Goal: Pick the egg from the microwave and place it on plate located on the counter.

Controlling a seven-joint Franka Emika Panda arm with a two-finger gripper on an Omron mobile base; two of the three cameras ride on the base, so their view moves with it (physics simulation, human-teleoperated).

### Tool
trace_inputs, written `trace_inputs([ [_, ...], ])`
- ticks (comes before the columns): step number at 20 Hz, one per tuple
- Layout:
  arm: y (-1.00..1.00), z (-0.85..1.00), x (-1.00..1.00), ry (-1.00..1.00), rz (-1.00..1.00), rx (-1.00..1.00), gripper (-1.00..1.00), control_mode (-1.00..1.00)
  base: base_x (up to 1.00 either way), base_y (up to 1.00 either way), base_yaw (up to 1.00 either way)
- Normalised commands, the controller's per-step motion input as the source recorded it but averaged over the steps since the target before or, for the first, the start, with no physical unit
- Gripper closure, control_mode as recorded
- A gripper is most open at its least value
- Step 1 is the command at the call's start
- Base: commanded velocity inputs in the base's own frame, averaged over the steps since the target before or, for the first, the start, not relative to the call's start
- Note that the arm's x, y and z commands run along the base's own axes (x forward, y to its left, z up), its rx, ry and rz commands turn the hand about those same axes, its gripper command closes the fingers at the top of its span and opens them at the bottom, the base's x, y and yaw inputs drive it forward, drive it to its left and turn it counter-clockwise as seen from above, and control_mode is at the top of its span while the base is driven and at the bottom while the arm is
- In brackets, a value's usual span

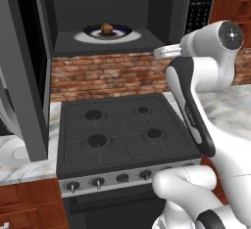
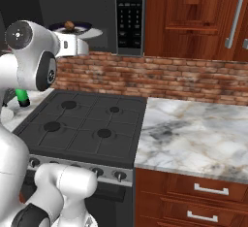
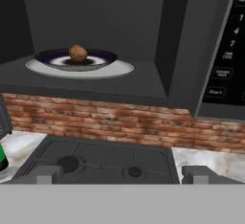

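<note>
Brown egg [image 3: 77, 52] far beyond open tool [image 3: 122, 174]

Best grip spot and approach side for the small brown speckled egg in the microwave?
Grip the small brown speckled egg across its rounded middle, coming in through the open front of the dark grey microwave. It sits exposed atop the blue-rimmed dish, sides free; the cavity walls probably block other approaches.

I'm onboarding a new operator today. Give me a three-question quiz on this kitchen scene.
1. True or false: the egg lies on the stove.
2. What does the egg rest in? A) a dark-centred dish on the turntable B) a pan C) the marble counter
3. Fill in: the pincer is ____, its fingertips spread wide.

Key: 1 false; it is inside the microwave. 2 A. 3 open.
</note>
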Motion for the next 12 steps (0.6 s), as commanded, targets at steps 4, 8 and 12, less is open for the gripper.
trace_inputs([
  [4, 0.32, 0.73, 0.0, -0.07, 0.0, 0.0, -1.0, -1.0, 0.0, 0.0, 0.0],
  [8, 0.27, 0.4, 0.01, 0.0, 0.0, 0.0, -1.0, -1.0, 0.0, 0.0, 0.0],
  [12, 0.19, 0.3, 0.07, 0.0, 0.0, 0.0, -1.0, -1.0, 0.0, 0.0, 0.0],
])
